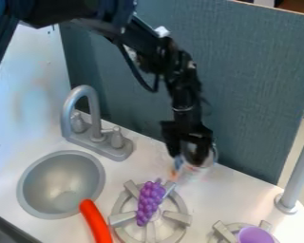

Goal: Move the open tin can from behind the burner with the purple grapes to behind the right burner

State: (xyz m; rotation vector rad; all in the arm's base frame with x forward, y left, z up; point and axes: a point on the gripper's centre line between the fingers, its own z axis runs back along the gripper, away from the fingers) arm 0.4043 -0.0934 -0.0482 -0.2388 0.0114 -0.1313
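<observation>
A container (pixel 203 163) is held between the fingers (pixel 173 144), with a panel (pixel 256 85) placed behind them. Grapes (pixel 150 201) are set before the fingers on a burner (pixel 178 217). Farther left, a sink (pixel 59 180) is backed by a faucet (pixel 100 137); a long toy (pixel 97 225) is laid by its front right rim. Forward and right, a cup (pixel 255 235) is seated on a second burner (pixel 225 233), below a post (pixel 300 171).

I see a dark teal, fabric-textured upright panel (pixel 256 85) behind the glossy white countertop (pixel 224 201), light glinting off its surface.
</observation>
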